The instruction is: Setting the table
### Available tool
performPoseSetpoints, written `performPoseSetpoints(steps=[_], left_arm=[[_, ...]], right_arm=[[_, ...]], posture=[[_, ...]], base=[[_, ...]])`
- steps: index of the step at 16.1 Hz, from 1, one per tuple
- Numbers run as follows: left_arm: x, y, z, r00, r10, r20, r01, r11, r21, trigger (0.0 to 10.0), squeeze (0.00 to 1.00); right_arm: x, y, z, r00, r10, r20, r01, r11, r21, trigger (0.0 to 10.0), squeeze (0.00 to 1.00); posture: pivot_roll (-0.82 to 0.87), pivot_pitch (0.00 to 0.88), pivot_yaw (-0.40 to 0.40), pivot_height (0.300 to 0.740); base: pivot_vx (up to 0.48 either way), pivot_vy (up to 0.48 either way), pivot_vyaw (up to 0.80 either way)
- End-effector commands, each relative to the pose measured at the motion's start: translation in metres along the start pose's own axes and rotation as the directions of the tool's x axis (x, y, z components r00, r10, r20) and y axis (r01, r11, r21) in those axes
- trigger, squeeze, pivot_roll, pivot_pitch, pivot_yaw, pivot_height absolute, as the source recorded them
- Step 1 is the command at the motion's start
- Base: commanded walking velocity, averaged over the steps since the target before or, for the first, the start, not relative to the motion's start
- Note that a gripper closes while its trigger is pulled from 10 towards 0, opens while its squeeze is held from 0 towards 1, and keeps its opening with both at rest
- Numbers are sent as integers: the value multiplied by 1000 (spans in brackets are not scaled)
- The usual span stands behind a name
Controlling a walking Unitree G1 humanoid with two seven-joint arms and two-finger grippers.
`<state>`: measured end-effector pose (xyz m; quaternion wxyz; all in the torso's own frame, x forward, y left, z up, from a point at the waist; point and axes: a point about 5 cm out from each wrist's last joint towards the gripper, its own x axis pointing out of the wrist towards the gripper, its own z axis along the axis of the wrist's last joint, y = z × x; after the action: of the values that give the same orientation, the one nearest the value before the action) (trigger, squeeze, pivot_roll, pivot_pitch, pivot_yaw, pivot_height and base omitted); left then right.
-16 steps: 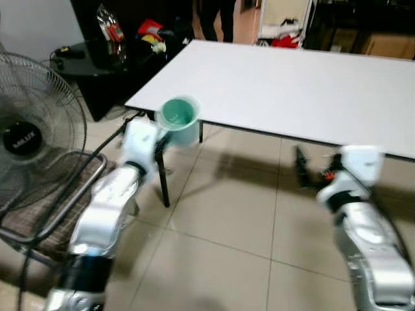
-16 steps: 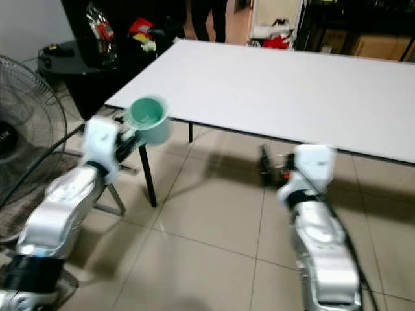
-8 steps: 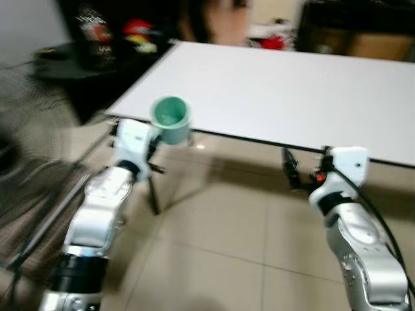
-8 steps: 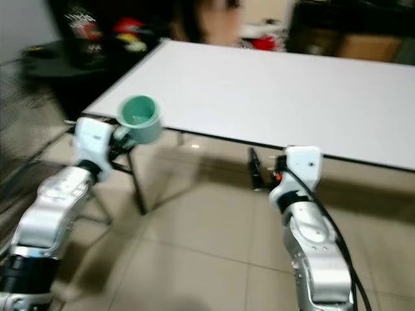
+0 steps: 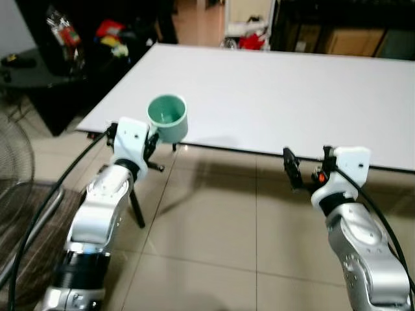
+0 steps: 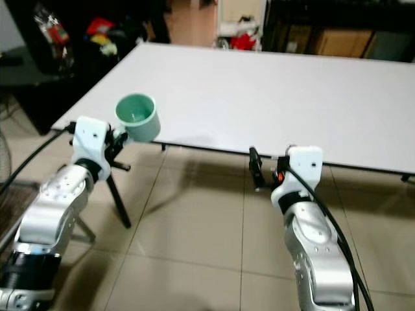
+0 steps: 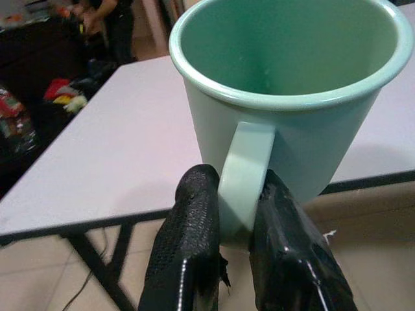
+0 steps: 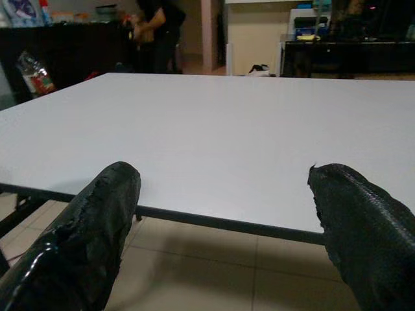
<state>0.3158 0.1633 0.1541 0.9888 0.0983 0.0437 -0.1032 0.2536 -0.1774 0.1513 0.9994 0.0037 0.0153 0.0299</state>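
While left end effector (image 7: 237,243) pinches mug (image 5: 168,118) handle, right end effector (image 8: 220,220) gapes before table (image 5: 272,84).

Both silver arms reach forward at about the same height. The left gripper (image 7: 237,214) is raised, its two black fingers (image 7: 191,227) pinched on the handle of a mug (image 5: 167,118) held upright above it. The right gripper (image 8: 220,214) has its fingers (image 8: 91,214) spread wide, nothing between them.

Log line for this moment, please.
left tool: shut on green mug handle, at white table edge | right tool: open, before edge
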Motion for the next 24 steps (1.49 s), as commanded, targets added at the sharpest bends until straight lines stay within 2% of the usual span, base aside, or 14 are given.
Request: performPoseSetpoints(steps=[1,11,24], left_arm=[[3,-5,6,1000,-12,22,12,1000,12,10000,0],[4,2,7,1000,11,26,-11,1000,10,10000,0],[8,0,8,1000,0,26,0,1000,0,10000,0]], right_arm=[[-1,-6,2,1000,-12,6,12,1000,-7,10000,0],[2,1,1,1000,17,5,-17,1000,7,10000,0],[4,0,1,1000,22,7,-23,999,29,10000,0]], posture=[[-41,0,36,740],[-30,0,30,740],[-34,0,34,740]], base=[[300,0,0],[317,0,0],[324,0,0]])
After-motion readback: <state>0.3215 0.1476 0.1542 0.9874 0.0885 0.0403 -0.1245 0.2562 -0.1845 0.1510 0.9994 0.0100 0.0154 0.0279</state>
